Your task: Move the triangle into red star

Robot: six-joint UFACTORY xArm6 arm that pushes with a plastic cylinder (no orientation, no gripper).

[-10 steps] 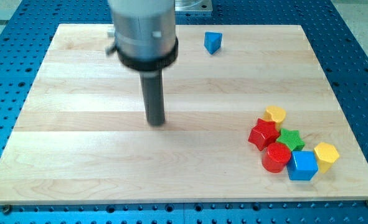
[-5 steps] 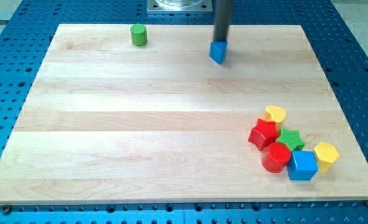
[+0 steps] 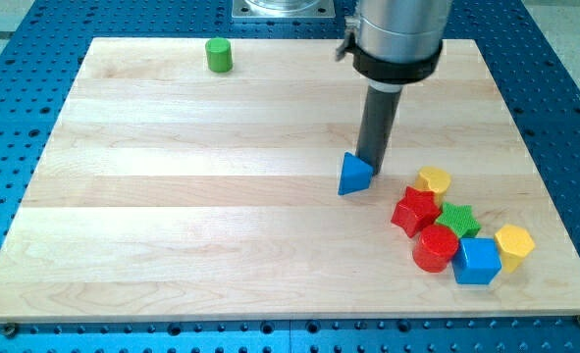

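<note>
The blue triangle [image 3: 354, 175] lies on the wooden board, right of centre. My tip [image 3: 373, 164] touches its upper right edge. The red star [image 3: 415, 212] sits a short way to the triangle's lower right, apart from it, at the left of a cluster of blocks.
The cluster holds a yellow heart [image 3: 433, 180], a green star [image 3: 458, 220], a red cylinder [image 3: 435, 248], a blue cube [image 3: 477, 261] and a yellow hexagon [image 3: 513, 243]. A green cylinder [image 3: 218, 54] stands near the view's top left. The board [image 3: 172, 216] lies on a blue perforated table.
My tip came from the board's left middle to the triangle at the top, then pushed it down the view toward the red star. The cluster has not moved.
</note>
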